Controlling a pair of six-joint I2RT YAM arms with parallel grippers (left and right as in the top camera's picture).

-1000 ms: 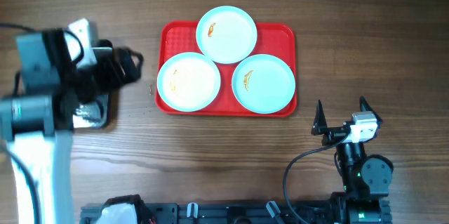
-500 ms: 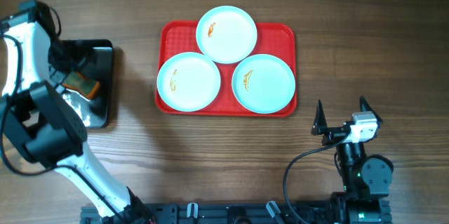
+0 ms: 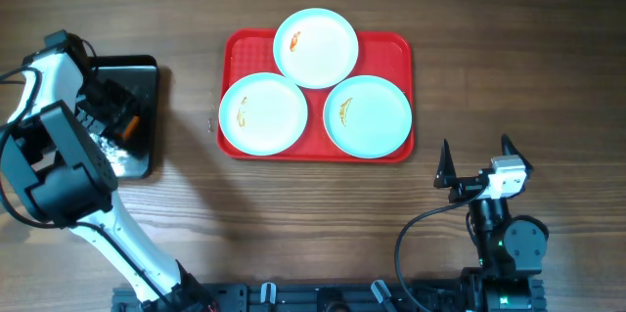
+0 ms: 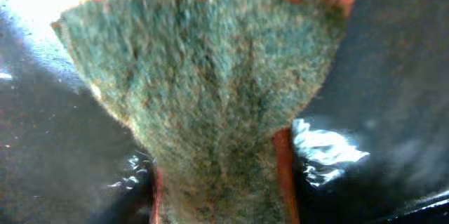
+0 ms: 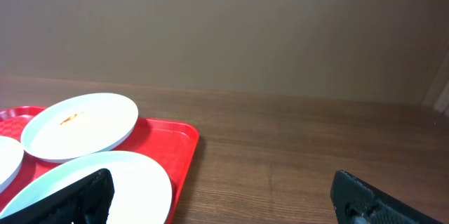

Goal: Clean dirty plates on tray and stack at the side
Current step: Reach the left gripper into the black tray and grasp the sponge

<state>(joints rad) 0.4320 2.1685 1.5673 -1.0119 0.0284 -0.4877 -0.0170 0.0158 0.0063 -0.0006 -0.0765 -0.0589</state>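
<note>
Three pale blue plates lie on the red tray [image 3: 393, 50]: the back plate [image 3: 315, 48], the left plate [image 3: 263, 113] and the right plate [image 3: 367, 115], each with small orange smears. My left gripper [image 3: 115, 116] is down over the black tray [image 3: 147, 67], far left of the plates. It is shut on a sponge [image 4: 210, 90] with a green scouring face and orange edges, pinched narrow between the jaws. My right gripper [image 3: 476, 148] stands open near the tray's front right corner, holding nothing. The right wrist view shows parts of three plates [image 5: 81, 126] on the tray [image 5: 179, 140].
The black glossy tray shows wet, shiny patches [image 4: 326, 150] around the sponge. Bare wooden table [image 3: 509, 48] lies right of the red tray and in front of it. The right arm's base [image 3: 504, 244] sits at the front right edge.
My left arm has swung down onto the black tray and its jaws have closed in on the sponge. The plates, the red tray and the right arm have not moved.
</note>
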